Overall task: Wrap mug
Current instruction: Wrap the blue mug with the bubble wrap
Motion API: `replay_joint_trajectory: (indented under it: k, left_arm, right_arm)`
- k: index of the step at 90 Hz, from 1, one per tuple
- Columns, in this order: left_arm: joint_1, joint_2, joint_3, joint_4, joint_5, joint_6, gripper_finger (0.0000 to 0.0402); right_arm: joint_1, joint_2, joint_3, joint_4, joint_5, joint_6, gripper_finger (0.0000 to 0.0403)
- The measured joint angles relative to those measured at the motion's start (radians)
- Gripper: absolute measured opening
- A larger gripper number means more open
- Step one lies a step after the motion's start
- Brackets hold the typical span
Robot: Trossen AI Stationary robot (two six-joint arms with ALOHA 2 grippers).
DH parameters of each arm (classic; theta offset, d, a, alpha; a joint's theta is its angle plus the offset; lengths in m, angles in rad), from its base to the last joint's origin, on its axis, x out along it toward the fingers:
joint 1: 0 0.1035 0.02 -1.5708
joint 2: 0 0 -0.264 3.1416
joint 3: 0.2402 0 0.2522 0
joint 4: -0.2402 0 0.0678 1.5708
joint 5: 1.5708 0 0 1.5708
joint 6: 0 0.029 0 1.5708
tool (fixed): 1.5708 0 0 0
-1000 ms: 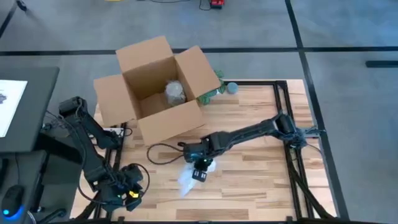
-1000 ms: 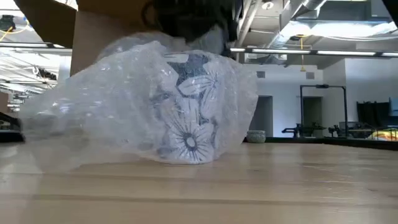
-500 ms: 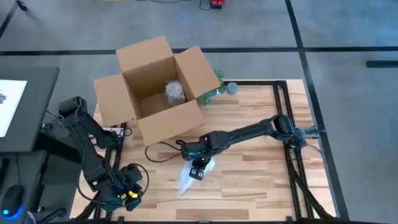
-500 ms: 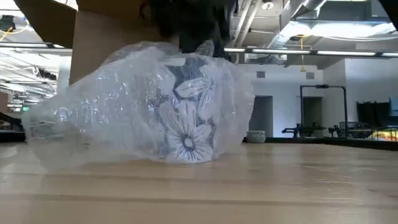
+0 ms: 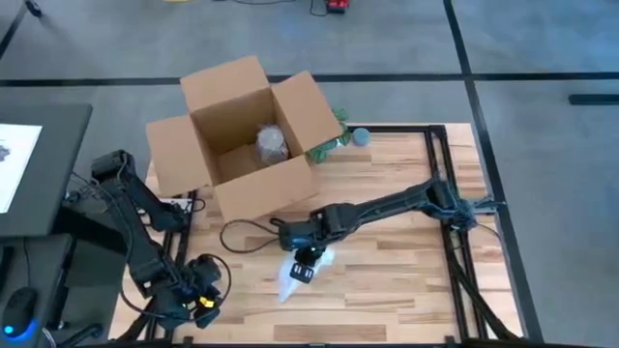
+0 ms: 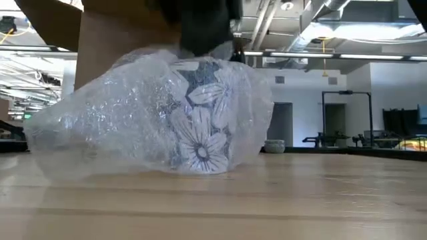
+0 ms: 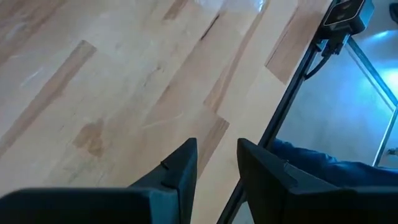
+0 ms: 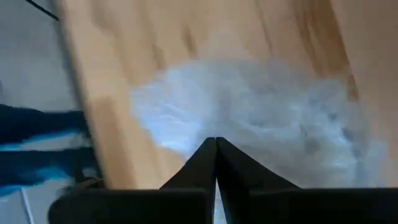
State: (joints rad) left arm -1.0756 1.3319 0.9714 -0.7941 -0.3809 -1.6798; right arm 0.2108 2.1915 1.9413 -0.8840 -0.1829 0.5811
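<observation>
Bubble wrap covers the mug beneath the closed right end effector.

Glossy bubble wrap over glazed ceramic, on pale wood

The mug is showing smooth white glaze with blue flower print through clear, crinkled plastic bubble wrap, which is catching light. Under it the surface is showing pale, satin wood planks. Behind the mug, the box is looking like matt brown cardboard.

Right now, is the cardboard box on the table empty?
No: the high view shows a bubble-wrapped bundle lying inside the open cardboard box.
</observation>
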Motion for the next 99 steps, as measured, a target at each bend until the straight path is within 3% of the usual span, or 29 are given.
replay_joint_trajectory:
  k: [34,72,88,99]
  left_arm:
    - [-0.002,0.000,0.000,0.003,-0.001,-0.005,0.0095]
    - [-0.003,0.000,0.000,0.003,-0.002,-0.008,0.0095]
    - [-0.003,0.000,0.000,0.003,-0.003,-0.008,0.0095]
    - [-0.003,0.000,0.000,0.003,-0.003,-0.008,0.0095]
  right_arm:
    - [-0.003,0.068,-0.024,0.041,-0.003,-0.029,0.0000]
    - [0.005,0.050,0.208,-0.239,0.005,-0.077,0.0000]
    - [0.007,0.050,0.223,-0.253,0.101,-0.123,0.0000]
    - [0.003,0.054,0.161,-0.224,0.111,-0.114,0.0000]
